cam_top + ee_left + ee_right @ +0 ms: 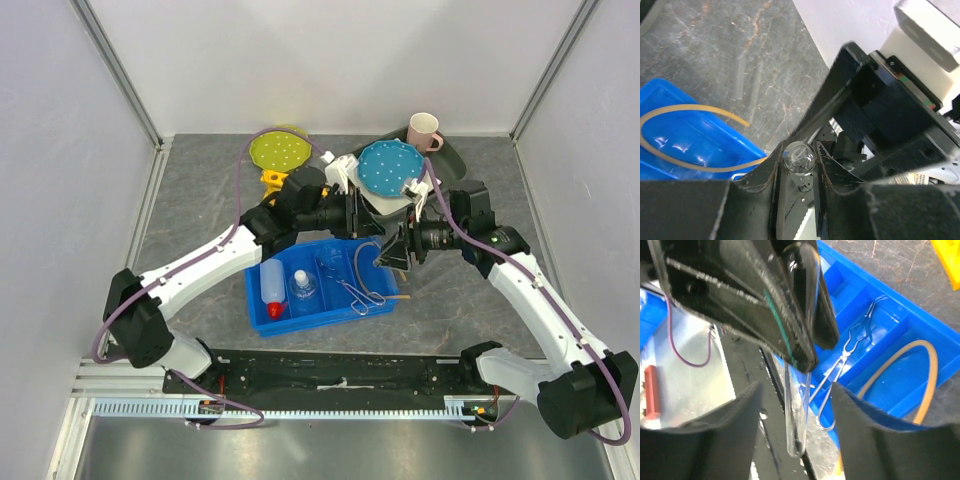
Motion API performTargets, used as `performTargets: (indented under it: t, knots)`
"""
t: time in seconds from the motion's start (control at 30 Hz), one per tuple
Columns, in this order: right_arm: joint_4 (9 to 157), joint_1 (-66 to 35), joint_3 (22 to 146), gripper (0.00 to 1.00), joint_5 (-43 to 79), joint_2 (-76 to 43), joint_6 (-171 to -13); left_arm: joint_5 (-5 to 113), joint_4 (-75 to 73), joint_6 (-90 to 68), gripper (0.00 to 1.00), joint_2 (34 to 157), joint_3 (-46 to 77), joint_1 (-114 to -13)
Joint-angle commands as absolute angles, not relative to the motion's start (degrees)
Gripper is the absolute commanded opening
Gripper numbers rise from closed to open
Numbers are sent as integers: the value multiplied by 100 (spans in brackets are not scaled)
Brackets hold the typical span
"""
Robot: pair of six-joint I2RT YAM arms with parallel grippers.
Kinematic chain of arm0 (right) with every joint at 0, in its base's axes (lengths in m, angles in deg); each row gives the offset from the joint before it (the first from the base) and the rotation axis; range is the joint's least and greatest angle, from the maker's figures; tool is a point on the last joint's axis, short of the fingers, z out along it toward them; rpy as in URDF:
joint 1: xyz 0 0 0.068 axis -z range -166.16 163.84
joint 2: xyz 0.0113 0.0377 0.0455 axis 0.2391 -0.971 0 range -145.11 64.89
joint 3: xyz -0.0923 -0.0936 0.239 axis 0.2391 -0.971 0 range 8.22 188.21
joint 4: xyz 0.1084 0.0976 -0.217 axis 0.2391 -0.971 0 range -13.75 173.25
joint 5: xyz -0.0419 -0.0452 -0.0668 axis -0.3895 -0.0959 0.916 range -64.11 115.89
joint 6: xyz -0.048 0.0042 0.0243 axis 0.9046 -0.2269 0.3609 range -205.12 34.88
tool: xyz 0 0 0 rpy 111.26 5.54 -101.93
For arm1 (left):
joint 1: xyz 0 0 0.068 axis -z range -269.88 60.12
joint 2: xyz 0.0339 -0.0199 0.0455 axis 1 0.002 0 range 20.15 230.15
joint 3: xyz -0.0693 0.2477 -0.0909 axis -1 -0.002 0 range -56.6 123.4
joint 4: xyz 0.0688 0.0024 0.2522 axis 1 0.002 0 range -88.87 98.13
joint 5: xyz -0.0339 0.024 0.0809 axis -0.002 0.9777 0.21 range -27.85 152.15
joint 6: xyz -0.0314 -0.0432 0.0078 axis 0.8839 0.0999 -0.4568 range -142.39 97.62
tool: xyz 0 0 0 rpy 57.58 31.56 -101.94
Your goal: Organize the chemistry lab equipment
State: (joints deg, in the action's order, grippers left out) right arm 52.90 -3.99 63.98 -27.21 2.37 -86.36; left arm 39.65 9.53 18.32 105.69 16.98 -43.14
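My left gripper is shut on a clear glass test tube, seen end-on between its fingers. In the right wrist view the tube hangs from the left fingers. My right gripper is open, with one finger on each side of the tube's lower end and apart from it. Both grippers meet above the blue tray's right end: left, right. In the tray lie the white squeeze bottle, the glass flask, the metal tongs and the tan tubing.
A green polka-dot plate, a blue polka-dot plate, a pink mug, a yellow object and a white box stand behind the arms. The black base rail runs along the near edge.
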Motion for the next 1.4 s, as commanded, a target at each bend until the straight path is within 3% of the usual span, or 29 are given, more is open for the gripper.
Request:
performTargets:
  t: [0.0, 0.03, 0.07, 0.33, 0.47, 0.87, 1.37]
  knots:
    - [5205, -409, 6604, 75, -2746, 415, -7899, 4377, 1106, 1444, 13, 10084, 1486, -4356]
    - [4909, -401, 6666, 92, -2781, 442, -7566, 4413, 1106, 1435, 12, 9935, 1433, -4470]
    - [4697, -392, 6866, 98, -2764, 459, -7224, 4430, 1106, 1427, 12, 9864, 1389, -4549]
    - [4167, 91, 7352, 98, -1894, 372, -6201, 4623, 1693, 883, 12, 9240, 1476, -6023]
    - [4386, 372, 7037, 98, -1823, 266, -6121, 5359, 1853, 13, 12, 9169, 1661, -6579]
    - [5230, 716, 6018, 98, -2324, -6, -5884, 6987, 307, -1667, 12, 10082, 1864, -6870]
    - [5363, 891, 5726, 98, -2465, -208, -5656, 7164, -555, -2230, 13, 11173, 2022, -6932]
